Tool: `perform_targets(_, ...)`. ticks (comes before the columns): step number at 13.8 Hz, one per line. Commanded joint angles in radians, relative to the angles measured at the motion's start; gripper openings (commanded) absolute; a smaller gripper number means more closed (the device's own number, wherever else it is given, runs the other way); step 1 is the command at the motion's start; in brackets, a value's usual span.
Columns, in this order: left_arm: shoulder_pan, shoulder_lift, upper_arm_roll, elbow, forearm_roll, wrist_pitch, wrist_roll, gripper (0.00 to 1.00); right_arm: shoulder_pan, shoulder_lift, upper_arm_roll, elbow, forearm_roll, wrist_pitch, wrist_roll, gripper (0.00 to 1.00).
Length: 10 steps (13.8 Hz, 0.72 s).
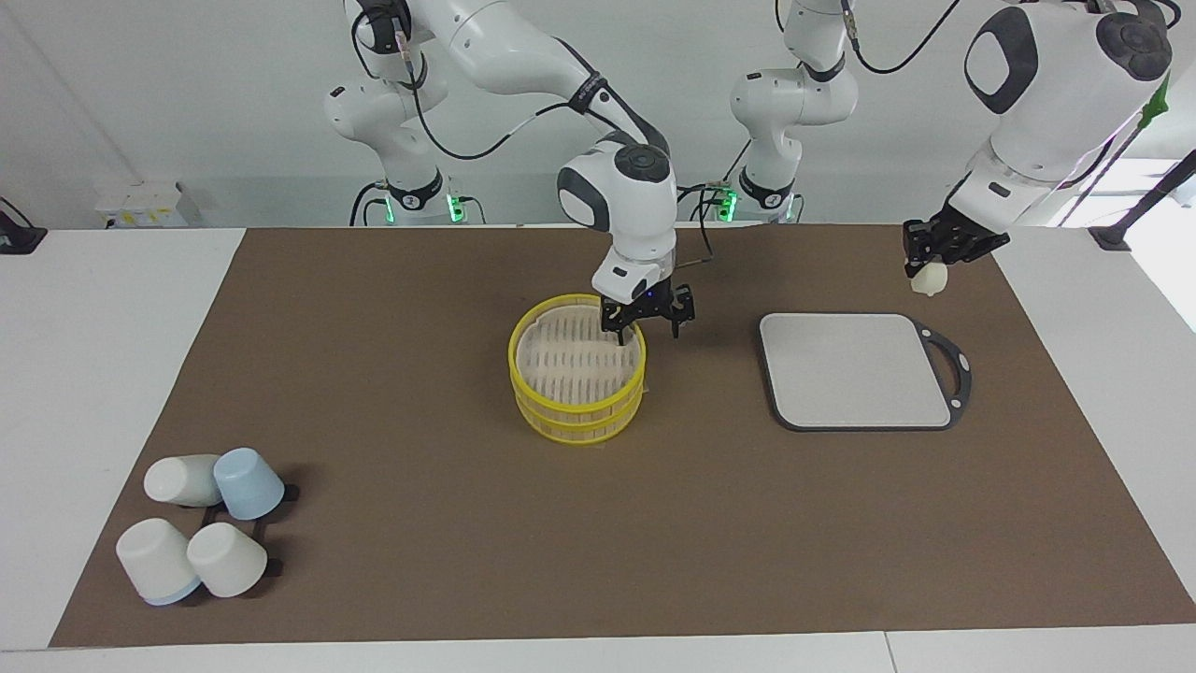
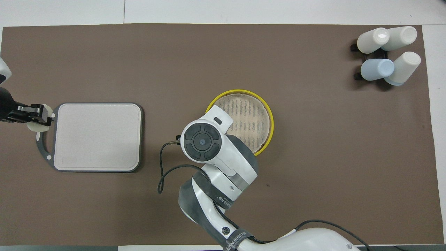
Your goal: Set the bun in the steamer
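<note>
The bun (image 1: 931, 279) is a small cream lump held in my left gripper (image 1: 927, 265) in the air over the mat beside the grey board's handle. It also shows in the overhead view (image 2: 36, 127) under the left gripper (image 2: 40, 116). The yellow-rimmed steamer (image 1: 570, 422) stands mid-mat with its pale-slatted lid (image 1: 570, 360) on top. My right gripper (image 1: 647, 325) is at the lid's edge nearest the robots, open, with one finger inside the rim and one outside. In the overhead view the right arm's wrist hides this gripper and part of the steamer (image 2: 267, 120).
A grey square board (image 1: 855, 369) with a black handle lies between the steamer and the left arm's end of the mat; it also shows in the overhead view (image 2: 97, 136). Several white and pale-blue cups (image 1: 206, 523) lie at the right arm's end, farther from the robots.
</note>
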Motion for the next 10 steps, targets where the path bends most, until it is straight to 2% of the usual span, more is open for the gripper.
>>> perform_targets(1,-0.005,0.008,0.003,0.014,-0.016,-0.021,-0.011,0.28,-0.011,-0.037,0.006,-0.063,-0.002,0.022,-0.030,1.00)
perform_targets(2,-0.005,0.008,0.003,0.014,-0.016,-0.020,-0.011,0.28,-0.008,-0.039,0.005,-0.063,-0.002,0.022,-0.056,1.00)
perform_targets(3,-0.005,0.008,0.003,0.013,-0.017,-0.020,-0.011,0.28,-0.009,-0.039,0.006,-0.061,-0.002,0.016,-0.097,0.82)
perform_targets(5,-0.005,0.008,0.003,0.012,-0.019,-0.018,-0.012,0.28,-0.014,-0.034,0.004,-0.044,-0.001,-0.001,-0.101,0.23)
perform_targets(7,-0.005,0.008,0.003,0.012,-0.019,-0.017,-0.012,0.28,-0.025,-0.030,0.004,0.003,-0.001,-0.051,-0.101,0.05)
perform_targets(8,-0.005,0.008,0.003,0.012,-0.022,-0.017,-0.012,0.28,-0.025,-0.027,0.004,0.044,0.001,-0.098,-0.101,0.00)
perform_targets(10,-0.003,0.008,0.003,0.012,-0.022,-0.017,-0.012,0.28,-0.028,-0.024,-0.003,0.089,-0.005,-0.160,-0.117,0.00)
